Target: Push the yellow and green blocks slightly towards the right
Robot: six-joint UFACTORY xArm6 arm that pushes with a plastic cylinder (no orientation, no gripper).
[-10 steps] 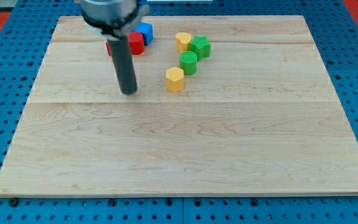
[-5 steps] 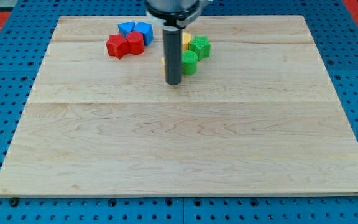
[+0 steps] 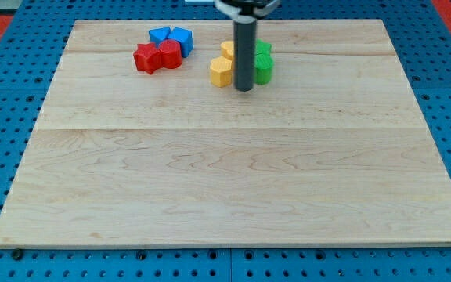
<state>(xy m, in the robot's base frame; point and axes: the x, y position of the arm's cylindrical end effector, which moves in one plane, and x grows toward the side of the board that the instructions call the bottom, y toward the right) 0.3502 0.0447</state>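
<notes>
Yellow hexagonal block (image 3: 221, 71) sits near board's top centre, second yellow block (image 3: 227, 49) just behind it. Green blocks (image 3: 263, 66) right of them, partly hidden by rod; shapes unclear. My tip (image 3: 243, 88), plain rod holding nothing, lands between yellow and green. Red blocks (image 3: 157, 56) and blue blocks (image 3: 171, 36) cluster to the view's left. Wooden board (image 3: 225, 188), visible grain.

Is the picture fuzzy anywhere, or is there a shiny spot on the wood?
Camera view: the blocks and wooden board look sharp, with even light and no bright glare; my tip casts only a faint shadow; the rod's top is cut off at the view's top and hides part of the green blocks.
</notes>
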